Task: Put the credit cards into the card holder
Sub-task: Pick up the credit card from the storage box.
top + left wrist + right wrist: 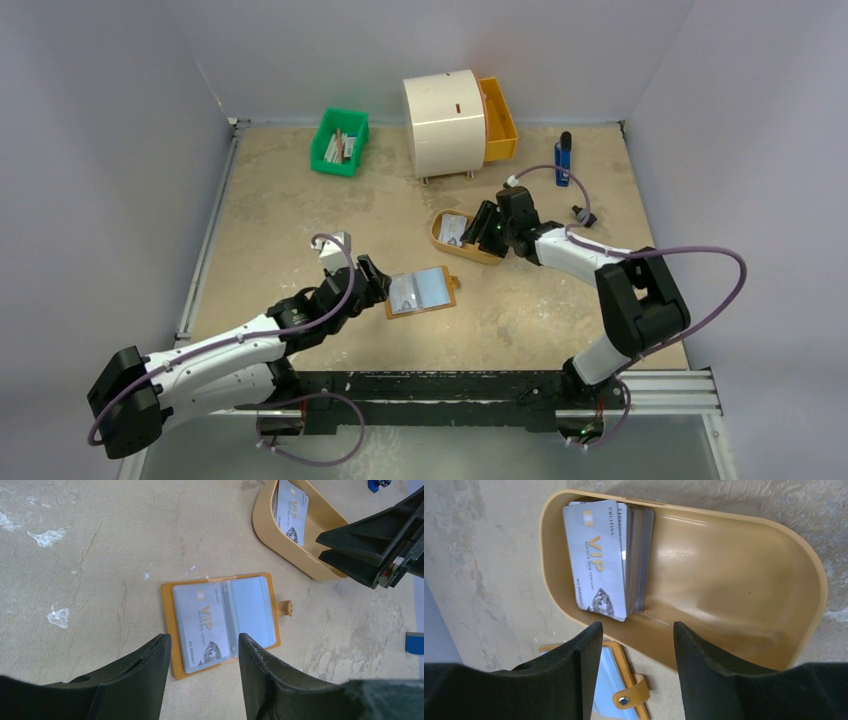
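ok so here's the scene: the card holder (421, 292) is lying flat and wide open on the worktop (300, 220), roughly in the middle, pale blue-grey inside facing up. 1 VIP card (202, 627) is sitting in its left-hand pocket, the other pocket looks bare. Its little snap tab (285, 608) sticks out on the side towards the tray.

The left claw (202, 640) is right at the left edge of the holder, jaws spread about halfway with nothing between them. From the wrist cam the tips overlap the holder's edge and the bottom of the card, but I can't tell if they're actually touching.

The stack of cards (606, 560) is in the oval orange tray (734, 580), leaning on edge against one end of it, another VIP card at the front. The tray sits just beside the holder, on its far right. The right claw (636, 627) hangs over the tray's near rim, also parted and empty, tips short of the cards.

Back of the worktop: a green bin (340, 142) with some sticks and papers, and a cream drum-shaped box (445, 122) with an orange drawer (500, 118) pulled out of its right side.
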`<state>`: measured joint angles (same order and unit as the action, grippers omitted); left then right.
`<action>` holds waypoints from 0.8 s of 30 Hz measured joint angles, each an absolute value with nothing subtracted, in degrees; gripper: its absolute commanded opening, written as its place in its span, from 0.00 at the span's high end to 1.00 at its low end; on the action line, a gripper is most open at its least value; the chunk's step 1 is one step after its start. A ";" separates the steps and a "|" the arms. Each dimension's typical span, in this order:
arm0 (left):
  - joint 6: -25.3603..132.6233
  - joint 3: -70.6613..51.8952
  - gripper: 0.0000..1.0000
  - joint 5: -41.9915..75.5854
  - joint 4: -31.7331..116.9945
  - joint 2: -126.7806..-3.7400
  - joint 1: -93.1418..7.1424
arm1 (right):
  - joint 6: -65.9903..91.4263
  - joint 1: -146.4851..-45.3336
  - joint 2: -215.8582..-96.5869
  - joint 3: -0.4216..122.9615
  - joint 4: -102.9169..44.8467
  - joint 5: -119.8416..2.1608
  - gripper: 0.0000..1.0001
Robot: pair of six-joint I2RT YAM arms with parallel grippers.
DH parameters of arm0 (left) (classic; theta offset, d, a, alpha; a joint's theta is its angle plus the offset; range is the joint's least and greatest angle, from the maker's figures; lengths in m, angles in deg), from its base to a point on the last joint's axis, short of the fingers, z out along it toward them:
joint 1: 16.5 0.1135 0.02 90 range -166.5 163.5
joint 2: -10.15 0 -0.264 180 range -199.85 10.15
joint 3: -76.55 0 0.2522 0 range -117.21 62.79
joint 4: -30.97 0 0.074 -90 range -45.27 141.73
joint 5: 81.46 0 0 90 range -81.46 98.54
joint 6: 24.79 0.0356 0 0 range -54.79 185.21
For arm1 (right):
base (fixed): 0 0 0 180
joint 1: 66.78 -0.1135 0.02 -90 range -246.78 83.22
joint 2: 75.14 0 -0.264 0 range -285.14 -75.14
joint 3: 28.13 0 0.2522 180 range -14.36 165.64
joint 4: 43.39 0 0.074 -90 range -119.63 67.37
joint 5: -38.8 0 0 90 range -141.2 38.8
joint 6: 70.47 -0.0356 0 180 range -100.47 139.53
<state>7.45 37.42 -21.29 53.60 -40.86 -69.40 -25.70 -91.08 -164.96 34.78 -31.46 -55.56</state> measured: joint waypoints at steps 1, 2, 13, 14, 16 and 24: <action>7.34 37.42 0.49 -21.29 53.66 -40.99 -69.38 | -26.18 -91.01 -165.82 34.80 -31.76 -55.71 0.44; 7.30 37.42 0.49 -21.31 53.75 -41.14 -69.40 | -26.57 -90.92 -166.67 34.85 -32.11 -55.78 0.44; 7.30 37.40 0.50 -21.70 55.11 -42.02 -69.38 | -28.50 -90.60 -174.84 39.46 -34.38 -58.58 0.46; 7.30 37.40 0.50 -21.73 55.13 -42.04 -69.38 | -28.54 -90.60 -175.21 39.74 -34.54 -58.71 0.47; 7.30 37.40 0.50 -21.73 55.08 -42.19 -69.38 | -28.65 -90.60 -175.94 40.18 -34.76 -58.93 0.51; 7.26 37.40 0.50 -21.81 55.13 -43.46 -69.38 | -29.81 -90.53 -177.16 41.03 -35.85 -60.28 0.64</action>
<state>7.26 37.40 -21.81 55.13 -43.46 -69.38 -29.81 -90.53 -177.16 41.03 -35.85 -60.28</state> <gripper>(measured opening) 0.501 0.390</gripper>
